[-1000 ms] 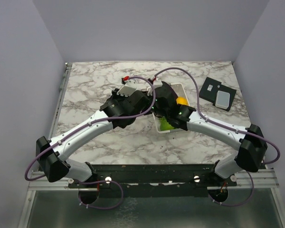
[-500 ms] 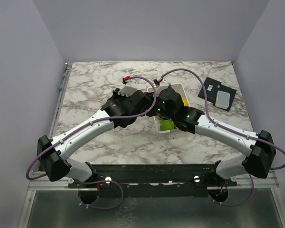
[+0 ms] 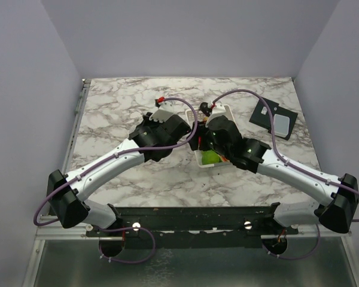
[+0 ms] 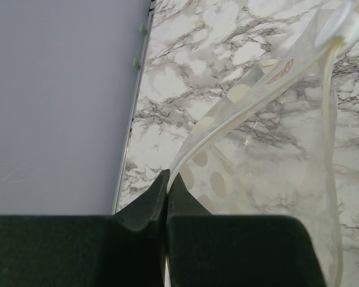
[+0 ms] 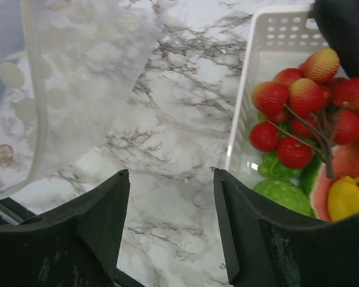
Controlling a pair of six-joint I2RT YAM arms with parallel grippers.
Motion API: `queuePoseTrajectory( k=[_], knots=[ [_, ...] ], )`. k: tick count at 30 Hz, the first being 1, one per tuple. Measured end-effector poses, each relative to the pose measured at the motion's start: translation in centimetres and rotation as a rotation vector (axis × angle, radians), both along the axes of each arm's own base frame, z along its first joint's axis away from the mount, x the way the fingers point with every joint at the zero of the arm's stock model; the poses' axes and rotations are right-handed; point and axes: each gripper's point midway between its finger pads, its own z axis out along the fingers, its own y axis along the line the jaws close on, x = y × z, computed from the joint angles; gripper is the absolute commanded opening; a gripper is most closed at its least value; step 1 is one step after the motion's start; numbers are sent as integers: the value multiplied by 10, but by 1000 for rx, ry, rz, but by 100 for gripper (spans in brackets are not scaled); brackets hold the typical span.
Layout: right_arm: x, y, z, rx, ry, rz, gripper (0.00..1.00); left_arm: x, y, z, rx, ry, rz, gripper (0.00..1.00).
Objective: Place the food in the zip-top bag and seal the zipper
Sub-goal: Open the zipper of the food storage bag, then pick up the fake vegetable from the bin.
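Left gripper (image 4: pixel 166 177): your fingers are pressed together, pinching the edge of the zip-top bag (image 4: pixel 257 155). The clear film, printed with pale dots, runs out from between the tips and is held lifted above the marble table (image 4: pixel 185 78).

Right gripper (image 5: pixel 170 179): your fingers are spread with nothing between them. They hang over bare marble, with the bag to one side and the white basket (image 5: pixel 244 101) to the other. Neither finger touches either one.

In the right wrist view the zipper (image 5: pixel 37 101) shows as a thicker strip down the bag. You cannot tell from here whether it is pressed closed.

The food lies in the basket: the red cherry cluster (image 5: pixel 299 113) sits on top, with green pieces (image 5: pixel 281 194) below it. A watermelon slice (image 5: pixel 347 162) and a yellow piece (image 5: pixel 346 200) lie at the right edge.

In the top view both wrists meet mid-table, with the basket just beside the bag. A dark card (image 3: pixel 274 118) lies well apart on the far right.
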Motion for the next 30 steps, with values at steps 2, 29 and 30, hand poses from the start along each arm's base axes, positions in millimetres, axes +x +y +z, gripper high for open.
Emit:
queuePoseTrajectory(
  k=[2,29,30],
  knots=[
    [0,-11,-4,-48,-2,-22,64,1,-2,-1,-9,-3,-3,0],
    [8,-176,-76,-404,213,-376,77,-3,-15,-15,-168,-18,-108,0],
    [8,-177,-79,-408,223,-374,77,-3,-15,-14,-177,-22,-112,0]
  ],
)
